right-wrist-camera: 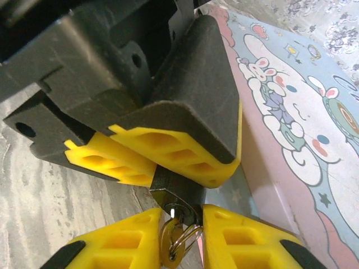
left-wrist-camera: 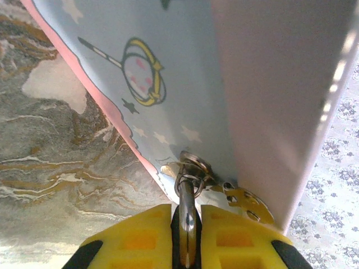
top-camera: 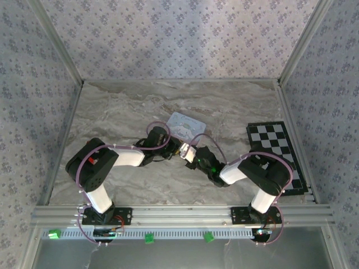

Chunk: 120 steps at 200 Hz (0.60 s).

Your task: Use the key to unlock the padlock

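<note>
Patterned wallpaper walls (top-camera: pixel 179 33) are closing in a marbled grey table (top-camera: pixel 123 106) on three sides. Two arms are rising from the bottom edge of the overhead view. The left arm (top-camera: pixel 120 158) and the right arm (top-camera: pixel 252 168) are reaching toward each other and meeting near the middle of the frame. A black-and-white checkerboard (top-camera: pixel 275 148) is lying flat at the right side of the table, well apart from the meeting point. A pale blue cartoon tin (top-camera: pixel 188 124) is lying just above the two wrists, tilted at an angle to the table edges.

In the right wrist view, the left fingers (right-wrist-camera: pixel 179 154) are coming in from the upper left. They are clamping the padlock (right-wrist-camera: pixel 174 190), a small dark block held up off the table, with its keyhole end pointing down toward the bottom of the frame. The right fingers (right-wrist-camera: pixel 241 235) are sitting close on either side of the key (right-wrist-camera: pixel 170 246), which is standing in the keyhole. They are not yet pressing on the key. A thin key ring (right-wrist-camera: pixel 189 238) is hanging beside the key, between the same fingers.

In the left wrist view, a metal loop (left-wrist-camera: pixel 189 168) is showing just past the fingertips. A brass-coloured piece (left-wrist-camera: pixel 244 204) is lying beside it, against the tin's blue surface.
</note>
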### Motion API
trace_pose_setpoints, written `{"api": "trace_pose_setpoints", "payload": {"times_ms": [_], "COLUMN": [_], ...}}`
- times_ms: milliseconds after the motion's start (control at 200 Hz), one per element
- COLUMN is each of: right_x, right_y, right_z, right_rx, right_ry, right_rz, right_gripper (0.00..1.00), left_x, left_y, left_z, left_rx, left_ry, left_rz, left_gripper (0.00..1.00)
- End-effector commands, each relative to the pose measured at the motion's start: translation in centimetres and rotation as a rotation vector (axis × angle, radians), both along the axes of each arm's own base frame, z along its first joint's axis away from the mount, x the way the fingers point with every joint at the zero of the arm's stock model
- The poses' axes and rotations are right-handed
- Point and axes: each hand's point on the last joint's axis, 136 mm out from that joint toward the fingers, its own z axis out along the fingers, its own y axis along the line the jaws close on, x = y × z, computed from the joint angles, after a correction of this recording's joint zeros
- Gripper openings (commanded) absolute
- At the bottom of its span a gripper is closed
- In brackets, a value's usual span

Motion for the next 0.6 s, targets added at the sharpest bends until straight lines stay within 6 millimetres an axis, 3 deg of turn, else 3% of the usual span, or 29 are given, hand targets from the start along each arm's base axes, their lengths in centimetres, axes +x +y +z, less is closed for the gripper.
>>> {"api": "trace_pose_setpoints", "payload": {"times_ms": [0,320,595], "right_x": [-0.5,-0.7,-0.3], "right_y": [-1.1,-1.1,-0.7], "right_z": [-0.7,-0.6,1.4], "right_rx": [-0.029,-0.019,0.018], "right_ry": [-0.015,-0.054,-0.100], "right_rz": [-0.042,-0.090,-0.101], "right_gripper": [0.26,0.26,0.25], "left_x": [0.0,0.0,-0.1], "left_y": [-0.6,-0.6,-0.6], "left_z": [0.6,0.7,0.3], "left_rx": [-0.019,-0.020,-0.018], "left_ry": [-0.010,-0.012,-0.007], "left_rz": [-0.025,-0.030,-0.029], "left_gripper": [0.00,0.00,0.00]}}
